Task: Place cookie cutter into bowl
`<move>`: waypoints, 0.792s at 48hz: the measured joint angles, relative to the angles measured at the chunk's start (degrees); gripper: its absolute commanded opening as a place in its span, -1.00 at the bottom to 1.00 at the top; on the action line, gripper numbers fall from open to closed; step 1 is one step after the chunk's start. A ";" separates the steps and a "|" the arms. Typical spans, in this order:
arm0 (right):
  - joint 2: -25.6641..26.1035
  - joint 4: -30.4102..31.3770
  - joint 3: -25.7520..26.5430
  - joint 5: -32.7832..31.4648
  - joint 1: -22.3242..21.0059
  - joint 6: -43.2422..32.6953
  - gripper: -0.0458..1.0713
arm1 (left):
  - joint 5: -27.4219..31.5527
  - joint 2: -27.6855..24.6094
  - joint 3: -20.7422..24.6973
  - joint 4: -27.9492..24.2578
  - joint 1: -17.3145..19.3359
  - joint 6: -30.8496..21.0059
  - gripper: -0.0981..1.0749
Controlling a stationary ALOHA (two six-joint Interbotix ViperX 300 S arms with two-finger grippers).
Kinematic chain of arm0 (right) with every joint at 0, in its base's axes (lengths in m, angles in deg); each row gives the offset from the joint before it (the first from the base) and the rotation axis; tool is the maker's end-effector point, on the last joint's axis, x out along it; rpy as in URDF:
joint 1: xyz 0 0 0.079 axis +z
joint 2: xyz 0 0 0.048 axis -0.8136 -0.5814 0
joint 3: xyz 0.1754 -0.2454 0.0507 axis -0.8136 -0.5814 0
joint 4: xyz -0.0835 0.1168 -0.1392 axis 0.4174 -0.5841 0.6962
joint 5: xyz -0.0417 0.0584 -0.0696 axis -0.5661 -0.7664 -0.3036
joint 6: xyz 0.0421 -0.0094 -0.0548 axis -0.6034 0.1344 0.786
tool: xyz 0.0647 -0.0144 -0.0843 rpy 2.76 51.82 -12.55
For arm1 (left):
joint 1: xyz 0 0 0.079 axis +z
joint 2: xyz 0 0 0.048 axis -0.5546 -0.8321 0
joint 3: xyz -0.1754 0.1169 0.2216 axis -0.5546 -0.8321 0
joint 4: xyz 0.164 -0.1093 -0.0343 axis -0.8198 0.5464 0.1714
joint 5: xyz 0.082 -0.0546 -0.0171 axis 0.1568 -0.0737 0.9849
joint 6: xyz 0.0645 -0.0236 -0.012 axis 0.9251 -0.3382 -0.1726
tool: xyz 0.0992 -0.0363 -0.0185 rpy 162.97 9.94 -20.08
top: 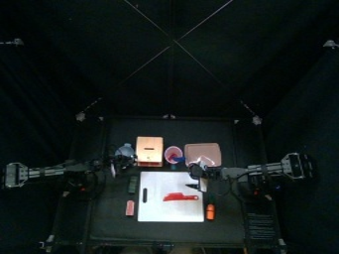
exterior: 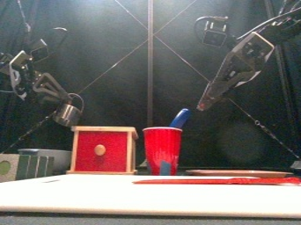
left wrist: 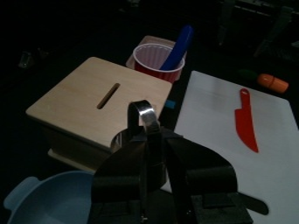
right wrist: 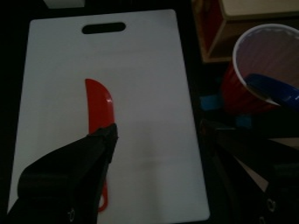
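My left gripper (left wrist: 147, 133) is shut on a shiny metal cookie cutter (left wrist: 142, 113). It holds it in the air above the near edge of the wooden box (left wrist: 98, 101). The front view shows the cutter (exterior: 67, 112) hanging above and left of the box (exterior: 104, 148). A pale blue bowl (left wrist: 42, 194) lies just below and beside the left gripper, next to the box; it also shows in the front view (exterior: 42, 159). My right gripper (right wrist: 158, 166) is open and empty above the white cutting board (right wrist: 146, 96).
A red knife (right wrist: 100, 122) lies on the board. A red cup (left wrist: 158, 58) holding a blue tool stands to the right of the box. A pinkish tray (top: 203, 153) sits at the back right. A pink piece and an orange piece lie near the board's front corners.
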 measured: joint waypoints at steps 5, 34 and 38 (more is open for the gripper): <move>0.09 -0.09 0.00 0.00 0.00 0.00 0.94 | 0.00 0.09 -0.18 -0.09 0.00 0.00 0.05; 0.26 -0.09 -0.44 0.00 -0.09 0.09 0.94 | 0.00 0.18 -2.72 2.02 5.98 -0.09 0.05; 0.26 -0.09 -0.44 0.00 -0.18 0.09 0.94 | 0.09 0.09 -2.81 2.11 6.86 0.09 0.05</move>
